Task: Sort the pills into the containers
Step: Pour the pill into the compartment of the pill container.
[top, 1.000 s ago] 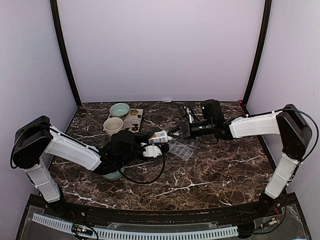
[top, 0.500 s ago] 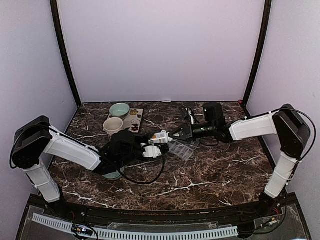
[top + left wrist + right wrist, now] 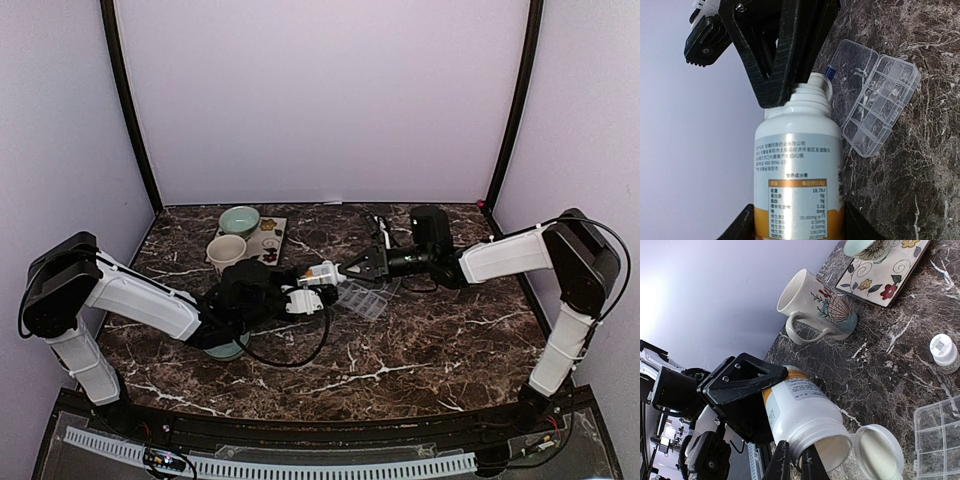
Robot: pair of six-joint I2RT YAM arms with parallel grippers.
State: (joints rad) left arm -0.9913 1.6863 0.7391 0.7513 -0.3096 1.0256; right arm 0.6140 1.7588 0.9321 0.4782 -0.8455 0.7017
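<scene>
Organiser box [image 3: 365, 298]: clear plastic, divided into rows of little compartments, its transparent lid hinged open and lying flat. You had it resting on the dark marble-patterned bench [image 3: 430, 350] near the middle, just beside the point where the two arms met. Pill bottle [image 3: 797, 170]: white with an orange band under the label, held on its side above the bench just left of the box. Its mouth was uncapped and its flip lid [image 3: 877, 450] hung open off the neck. Left gripper [image 3: 797, 225]: your jaws were clamped on the bottle's body, one on each side. Right gripper [image 3: 795, 462]: your jaws were pressed all but together at the near rim of the bottle's mouth. Whether they pinched the rim, a pill or nothing could not be told from any view. Mug [image 3: 812, 305]: cream with a seashell pattern, upright on the bench behind the bottle, towards the back left. Floral tile [image 3: 885, 270]: flat on the bench just beyond the mug. Pale green bowl [image 3: 240, 218]: at the tile's far left corner, standing on it. Second green bowl [image 3: 228, 348]: under your left forearm, mostly hidden. Small white-capped bottle [image 3: 944, 352]: cap uppermost on the bench, between the tile and the box, apart from both.
</scene>
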